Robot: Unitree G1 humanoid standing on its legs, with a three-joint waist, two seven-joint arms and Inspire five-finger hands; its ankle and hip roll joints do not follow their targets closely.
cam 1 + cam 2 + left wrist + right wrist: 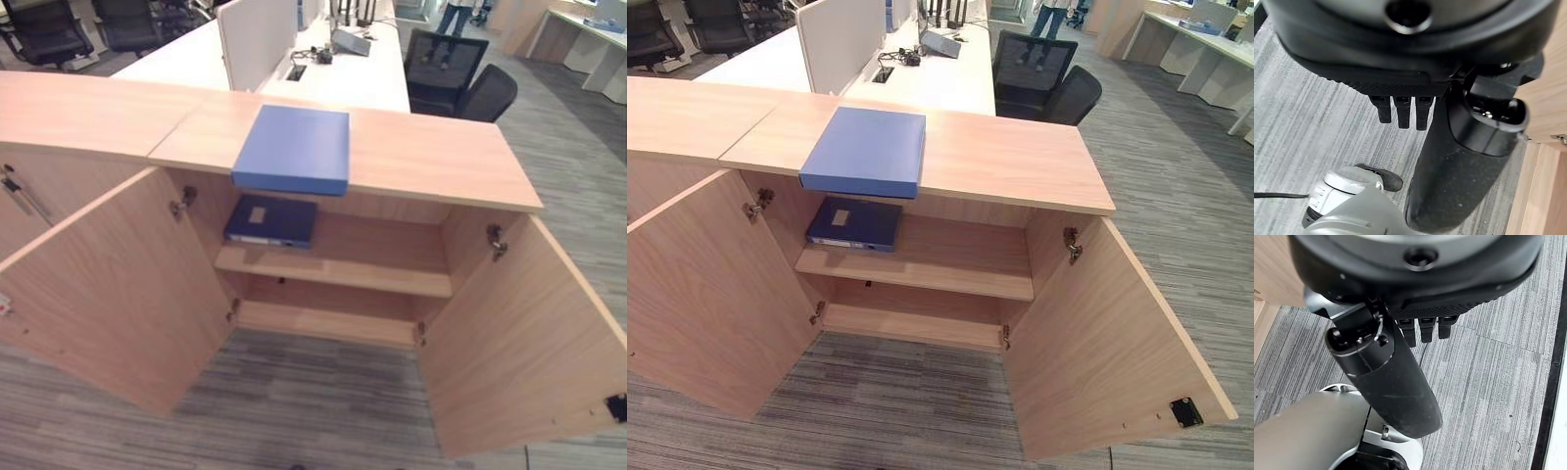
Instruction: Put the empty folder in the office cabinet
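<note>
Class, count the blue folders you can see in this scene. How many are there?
2. One blue folder lies on the cabinet top; a darker one lies on the upper shelf inside. Others may be hidden lower down.

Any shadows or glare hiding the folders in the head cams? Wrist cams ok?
Left eye view: blue folder on the cabinet evenly lit, no glare. Right eye view: shelf lies in shade, yet the darker folder on it reads fine. Left wrist view: small glints on the left hand at its thumb; right wrist view: same on the right hand.

Cabinet door [88, 294] cut off leftward
</note>
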